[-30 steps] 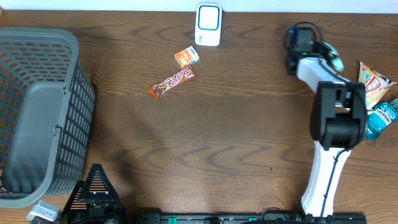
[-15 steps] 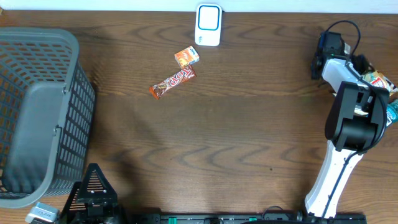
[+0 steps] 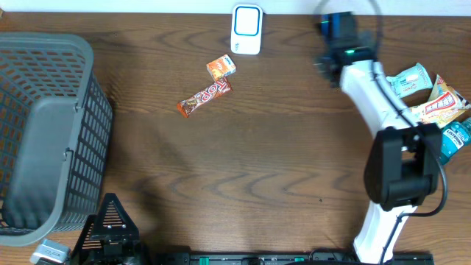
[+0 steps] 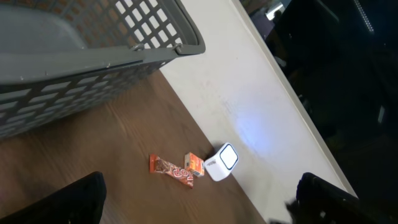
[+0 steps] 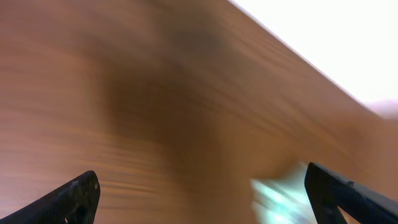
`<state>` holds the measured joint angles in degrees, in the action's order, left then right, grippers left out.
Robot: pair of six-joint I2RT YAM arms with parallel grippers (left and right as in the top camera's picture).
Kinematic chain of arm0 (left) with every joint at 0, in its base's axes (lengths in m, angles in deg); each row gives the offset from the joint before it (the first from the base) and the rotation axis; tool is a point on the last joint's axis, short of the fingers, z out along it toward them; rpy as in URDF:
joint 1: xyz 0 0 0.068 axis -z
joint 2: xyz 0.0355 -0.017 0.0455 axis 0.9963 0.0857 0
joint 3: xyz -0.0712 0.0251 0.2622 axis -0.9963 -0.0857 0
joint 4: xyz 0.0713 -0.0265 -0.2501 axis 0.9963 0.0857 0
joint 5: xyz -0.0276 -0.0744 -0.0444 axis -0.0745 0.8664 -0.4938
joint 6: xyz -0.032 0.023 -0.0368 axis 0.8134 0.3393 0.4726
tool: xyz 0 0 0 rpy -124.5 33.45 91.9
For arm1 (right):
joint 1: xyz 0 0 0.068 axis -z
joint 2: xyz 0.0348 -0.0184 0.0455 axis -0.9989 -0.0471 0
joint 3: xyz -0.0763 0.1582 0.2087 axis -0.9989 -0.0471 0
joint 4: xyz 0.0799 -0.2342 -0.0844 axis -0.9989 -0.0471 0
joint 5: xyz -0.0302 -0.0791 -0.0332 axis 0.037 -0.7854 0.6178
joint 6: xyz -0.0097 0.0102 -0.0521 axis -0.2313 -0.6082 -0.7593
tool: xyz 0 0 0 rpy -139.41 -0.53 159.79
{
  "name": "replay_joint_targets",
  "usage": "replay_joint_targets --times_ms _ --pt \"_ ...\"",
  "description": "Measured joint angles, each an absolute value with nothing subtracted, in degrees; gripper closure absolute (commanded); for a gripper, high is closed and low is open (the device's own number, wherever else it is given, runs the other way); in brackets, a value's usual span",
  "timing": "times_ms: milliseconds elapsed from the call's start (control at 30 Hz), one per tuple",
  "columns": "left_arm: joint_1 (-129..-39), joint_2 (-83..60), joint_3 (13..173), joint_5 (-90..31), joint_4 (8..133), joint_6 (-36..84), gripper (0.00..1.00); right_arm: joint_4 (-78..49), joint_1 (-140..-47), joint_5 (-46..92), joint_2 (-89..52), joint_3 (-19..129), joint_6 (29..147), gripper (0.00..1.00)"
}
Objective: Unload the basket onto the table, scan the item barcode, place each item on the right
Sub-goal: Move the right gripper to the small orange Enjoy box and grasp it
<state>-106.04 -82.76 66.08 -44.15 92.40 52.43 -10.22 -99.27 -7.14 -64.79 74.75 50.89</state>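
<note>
A white and blue barcode scanner (image 3: 246, 29) stands at the table's far edge; the left wrist view shows the scanner (image 4: 222, 162) too. Just in front of it lie a small orange box (image 3: 221, 68) and a brown candy bar (image 3: 204, 97). My right gripper (image 3: 333, 50) hovers to the right of the scanner. In its blurred wrist view the right gripper (image 5: 211, 199) is open with wood and a bit of the pale teal packet in sight between its fingers. My left gripper (image 4: 202, 205) is open and empty, parked high at the near left, looking down on the candy bar (image 4: 171, 170).
A large grey basket (image 3: 44, 132) fills the left side. At the right edge lie a pale teal packet (image 3: 411, 77), a snack bag (image 3: 441, 103) and a blue bottle (image 3: 452, 140). The right arm's elbow (image 3: 401, 173) stands beside them.
The right gripper opened and let go of the pale teal packet, which now lies by the snack bag. The right arm swung right, then back left towards the scanner. The left arm has not moved.
</note>
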Motion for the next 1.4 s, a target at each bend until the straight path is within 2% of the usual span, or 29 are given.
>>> replay_joint_targets --times_ms 167,367,433,567,667,833,900,1267,1400 --pt "-106.04 -82.76 66.08 -44.17 92.40 52.65 0.02 -8.03 -106.85 14.74 -66.10 74.75 53.99 0.01" --pt "-106.04 -82.76 66.08 -44.15 92.42 52.89 0.02 2.02 -113.32 23.37 -69.18 74.73 58.58 0.01" --pt "-106.06 -82.76 66.08 -44.17 92.38 52.89 0.02 6.13 -116.05 24.09 -71.72 74.73 59.78 0.02" --pt "-106.04 -82.76 66.08 -44.15 92.42 52.91 0.02 13.13 -119.55 21.80 -74.87 74.65 61.77 0.16" --pt "-106.04 -82.76 66.08 -44.15 92.40 52.89 0.02 17.76 -121.04 20.22 -76.13 74.65 62.87 0.16" --pt "-106.04 -82.76 66.08 -44.15 92.40 52.91 0.02 26.04 -121.04 16.70 -78.41 74.65 65.62 0.34" --pt "-106.06 -82.76 66.08 -44.15 92.38 52.89 0.02 28.47 -120.84 14.98 -80.03 74.65 66.80 0.39" --pt "-106.04 -82.76 66.08 -44.15 92.40 52.91 0.02 32.71 -120.36 12.51 -84.27 74.65 69.27 0.46" --pt "-106.04 -82.76 66.08 -44.15 92.40 52.91 0.02 32.29 -120.32 12.38 -84.79 74.65 69.75 0.59"
